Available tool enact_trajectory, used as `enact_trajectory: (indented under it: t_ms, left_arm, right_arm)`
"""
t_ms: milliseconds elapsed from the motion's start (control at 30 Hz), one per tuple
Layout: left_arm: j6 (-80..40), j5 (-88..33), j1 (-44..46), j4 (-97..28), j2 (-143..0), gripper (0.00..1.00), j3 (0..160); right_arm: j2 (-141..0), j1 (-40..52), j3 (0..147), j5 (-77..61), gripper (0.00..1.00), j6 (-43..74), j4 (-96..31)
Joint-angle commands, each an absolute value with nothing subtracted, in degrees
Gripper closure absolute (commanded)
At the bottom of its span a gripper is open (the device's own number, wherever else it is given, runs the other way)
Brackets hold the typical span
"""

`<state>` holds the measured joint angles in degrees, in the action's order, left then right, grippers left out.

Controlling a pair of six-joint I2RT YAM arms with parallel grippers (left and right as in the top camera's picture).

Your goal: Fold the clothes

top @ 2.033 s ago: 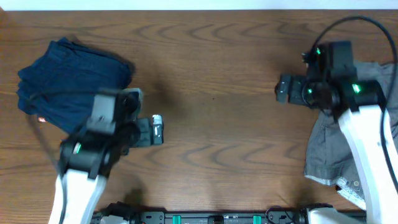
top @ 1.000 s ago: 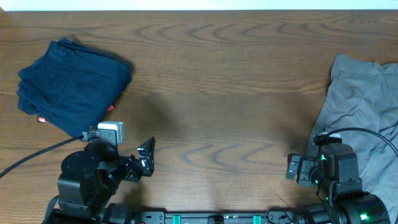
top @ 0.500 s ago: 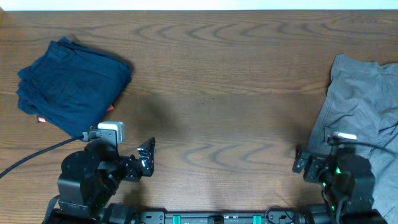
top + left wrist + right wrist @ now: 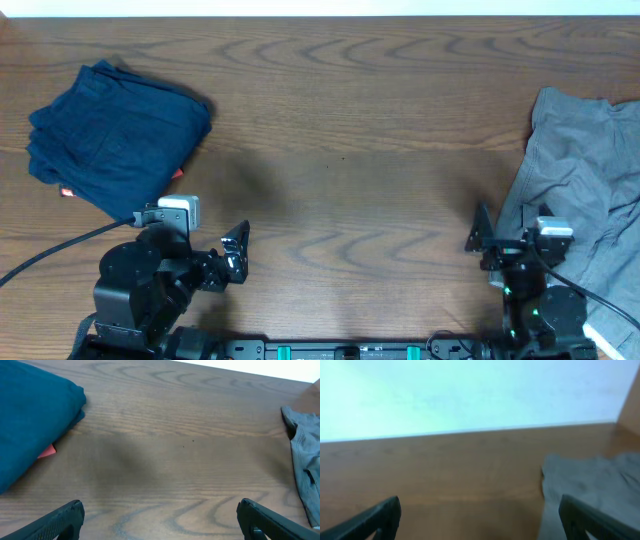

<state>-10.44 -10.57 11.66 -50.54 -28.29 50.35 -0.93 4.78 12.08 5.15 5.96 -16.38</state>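
Folded navy-blue shorts (image 4: 118, 140) lie at the table's far left, with a small red label showing at their edge; they also show in the left wrist view (image 4: 30, 420). A crumpled grey pair (image 4: 585, 190) lies at the right edge, seen too in the left wrist view (image 4: 305, 455) and the right wrist view (image 4: 590, 485). My left gripper (image 4: 236, 255) (image 4: 160, 522) is open and empty at the front left, right of the navy shorts. My right gripper (image 4: 482, 240) (image 4: 480, 517) is open and empty at the front right, beside the grey pair's left edge.
The wooden table (image 4: 340, 130) stretches between the two garments. A black cable (image 4: 60, 245) runs from the left arm off the left edge. A pale wall rises behind the table's far edge in the right wrist view (image 4: 470, 395).
Both arms pulled back from the garments to the front edge. The left has stayed still for the last second; the right gripper is still moving beside the grey pair.
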Motion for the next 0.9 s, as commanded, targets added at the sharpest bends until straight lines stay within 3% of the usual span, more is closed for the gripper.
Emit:
enact_trajectory:
  t_ms: [0, 167, 867]
  left_arm:
    - [-9.7, -10.7, 11.4, -50.5, -28.0, 0.02, 50.2]
    - [-9.7, -10.7, 11.4, -50.5, -28.0, 0.02, 50.2]
    - [-9.7, -10.7, 11.4, -50.5, -28.0, 0.02, 50.2]
  right_arm:
    - [-0.3, 3.3, 7.3, 2.5, 0.01, 3.5, -9.7]
    - [-0.3, 3.3, 0.4, 1.2, 0.01, 2.0, -0.5]
    - [-0.3, 3.3, 0.3, -0.1, 0.01, -1.8, -4.3]
